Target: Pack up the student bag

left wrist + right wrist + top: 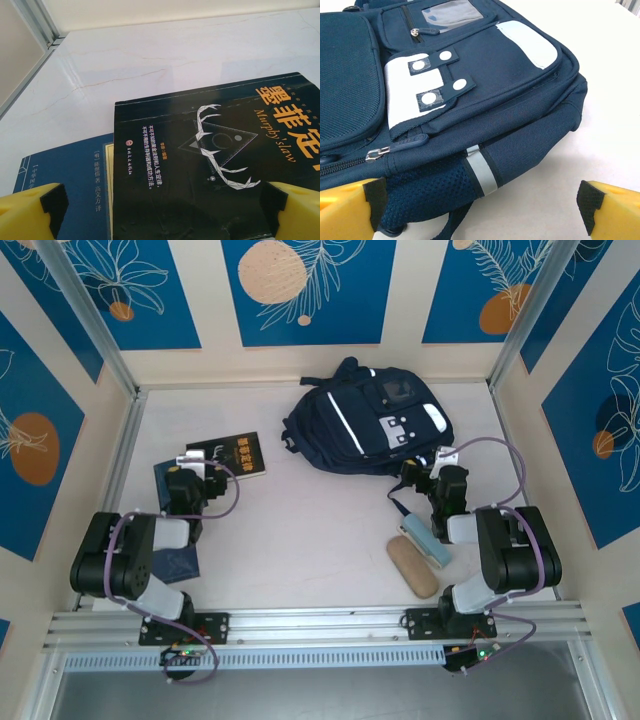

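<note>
The student bag (365, 420) lies closed near the tabletop's far edge. The left gripper (162, 202) and the right gripper (479, 200) both stand wide and empty. Best to draw the zip pull (377, 152) first (it sits just ahead of the right arm), then lift the black book (210, 160).

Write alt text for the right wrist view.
A large navy-blue fabric backpack with white patches lies on the pale tabletop, close to the camera. The right gripper, yellow-fingered, stands open at the bottom edge, holding nothing.
</note>
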{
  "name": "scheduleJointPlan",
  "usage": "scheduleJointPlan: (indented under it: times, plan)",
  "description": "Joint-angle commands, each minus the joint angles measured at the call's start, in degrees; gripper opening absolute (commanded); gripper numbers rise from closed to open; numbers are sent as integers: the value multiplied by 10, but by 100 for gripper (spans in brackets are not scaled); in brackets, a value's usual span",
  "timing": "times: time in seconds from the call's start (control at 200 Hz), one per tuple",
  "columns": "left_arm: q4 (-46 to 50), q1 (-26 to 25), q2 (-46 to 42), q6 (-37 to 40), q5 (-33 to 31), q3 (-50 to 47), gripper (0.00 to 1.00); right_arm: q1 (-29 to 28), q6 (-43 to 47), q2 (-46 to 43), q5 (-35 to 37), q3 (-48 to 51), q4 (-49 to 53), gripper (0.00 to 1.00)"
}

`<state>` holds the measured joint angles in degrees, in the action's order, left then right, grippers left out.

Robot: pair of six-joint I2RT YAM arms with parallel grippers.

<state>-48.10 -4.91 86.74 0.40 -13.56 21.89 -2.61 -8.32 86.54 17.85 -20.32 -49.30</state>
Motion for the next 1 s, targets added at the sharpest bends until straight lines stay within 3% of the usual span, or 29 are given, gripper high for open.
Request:
scheduleJointPlan:
  times: [0.0,0.145,0.24,0.37,0.455,0.545,0.75,0.995]
  plan:
    - [66,-4,-53,-7,-15,12,100,-27,37,-17,18,9,-46,99]
    - [230,-4,-136,-13,-24,64,100,-52,52,-86,67,-65,141,99]
    - [310,-4,-181,-34,-6,88,100,-64,44,-119,69,-94,195,99]
    - [439,-4,-232,-95,38,137,100,-84,-56,-132,47,-217,414,99]
    - [524,-4,-253,-143,68,174,100,-97,-136,-80,6,-342,591,99]
    - [586,-4,-268,-175,108,206,100,-130,-162,-9,-21,-434,673,99]
    - [716,-4,-276,-241,135,272,100,-211,-213,146,-92,-626,733,98]
    - [750,-5,-275,-260,169,279,100,-276,-214,330,-124,-848,794,91]
